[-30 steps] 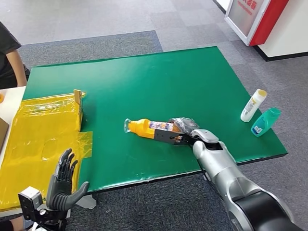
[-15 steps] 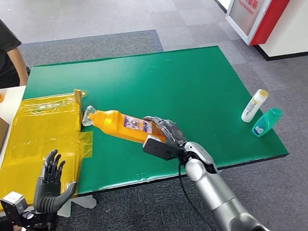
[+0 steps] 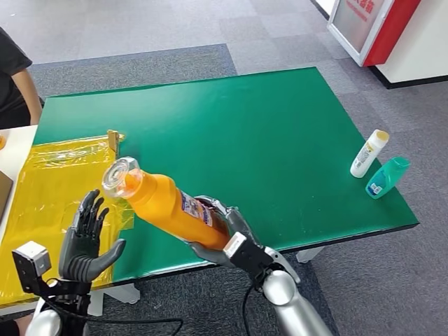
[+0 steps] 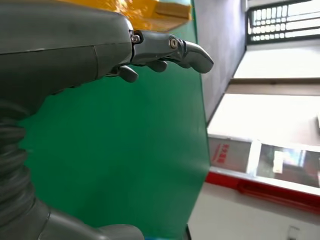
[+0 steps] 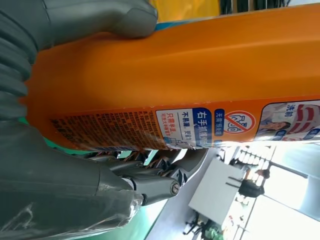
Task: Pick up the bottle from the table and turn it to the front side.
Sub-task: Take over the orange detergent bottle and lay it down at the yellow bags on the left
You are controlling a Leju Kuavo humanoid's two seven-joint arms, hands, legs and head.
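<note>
Green table (image 3: 296, 126) on grey carpet. Right hand (image 3: 232, 241) grips the orange bottle (image 3: 169, 206) at its base end, lifted above the near edge, cap tilted up toward the left hand (image 3: 85, 241), which hovers with fingers spread, holding nothing. Rigid, glossy plastic, likely slippery; grasp the labelled body.

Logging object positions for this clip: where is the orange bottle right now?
In the head view the orange bottle is gripped by the right hand, above the green table's near edge, cap toward the left hand.
</note>
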